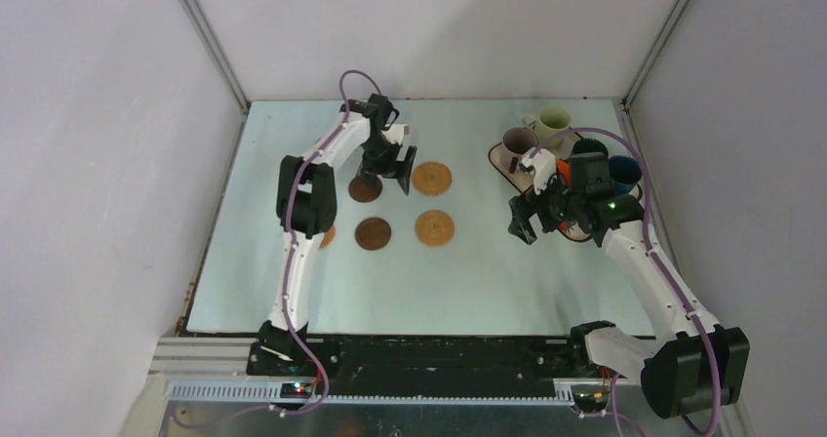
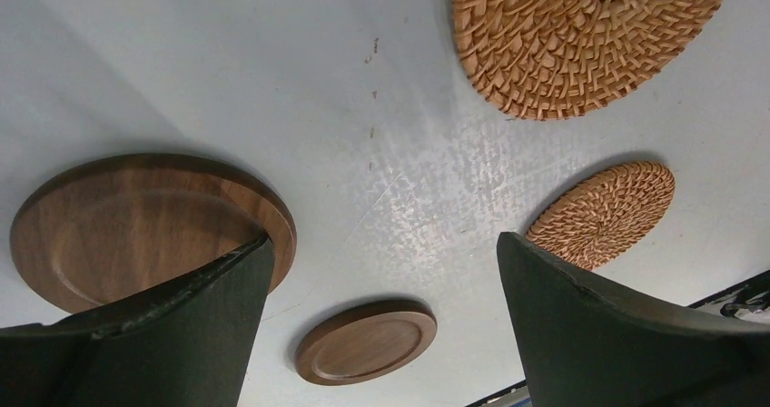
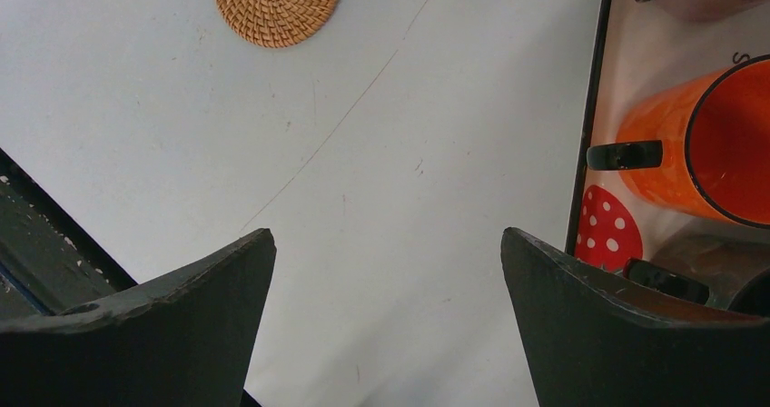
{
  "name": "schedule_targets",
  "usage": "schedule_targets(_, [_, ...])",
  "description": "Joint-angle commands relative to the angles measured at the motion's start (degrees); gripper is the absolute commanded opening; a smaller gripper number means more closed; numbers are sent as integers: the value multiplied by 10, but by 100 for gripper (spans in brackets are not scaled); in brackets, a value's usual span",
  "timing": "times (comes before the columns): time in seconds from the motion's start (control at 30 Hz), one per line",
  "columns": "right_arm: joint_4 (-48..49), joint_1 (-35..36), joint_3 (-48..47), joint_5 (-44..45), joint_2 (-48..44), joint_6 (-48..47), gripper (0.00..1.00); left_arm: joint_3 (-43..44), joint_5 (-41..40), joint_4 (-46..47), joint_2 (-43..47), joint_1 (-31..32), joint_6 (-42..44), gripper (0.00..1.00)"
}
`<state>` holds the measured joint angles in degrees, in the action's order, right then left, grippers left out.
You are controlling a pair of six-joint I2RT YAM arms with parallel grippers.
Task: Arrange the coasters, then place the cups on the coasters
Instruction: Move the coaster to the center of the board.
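coasters (image 1: 431, 178) lie left of the tray (image 3: 620, 53) holding cups (image 1: 553, 120).

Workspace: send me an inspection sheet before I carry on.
Surface: pale table, lightly scuffed.
Job's things: three woven coasters, one partly hidden; two dark wood coasters; cups clustered at the strawberry tray, none on a coaster.
Clutter: nothing seen.
Pincers: left pincer open above a dark coaster's edge; right pincer open beside the tray; both empty.
Cables: purple cable looped along each arm.
Surroundings: white walls, metal frame.
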<state>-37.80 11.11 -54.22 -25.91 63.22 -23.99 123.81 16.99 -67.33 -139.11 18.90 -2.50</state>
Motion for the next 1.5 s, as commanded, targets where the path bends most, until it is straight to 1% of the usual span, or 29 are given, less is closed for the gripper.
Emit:
schedule_targets(0.0, [16,-2,0,4,2,1,100,28,31,19,-36,14,11,100])
schedule_targets(0.33, [18,-1,2,7,1,0,100,46,43,23,-41,28,12,100])
schedule_targets(0.87, [18,-2,3,9,1,-1,100,62,37,52,-37,29,7,100])
schedule_targets(1.17, [17,-2,3,9,3,-2,100,71,36,53,-36,28,9,100])
schedule_targets(1.3, [17,-2,3,9,4,-3,100,63,21,54,-6,23,13,100])
schedule_targets(1.47, [16,-2,3,8,5,-4,100,24,17,79,74,-9,5,100])
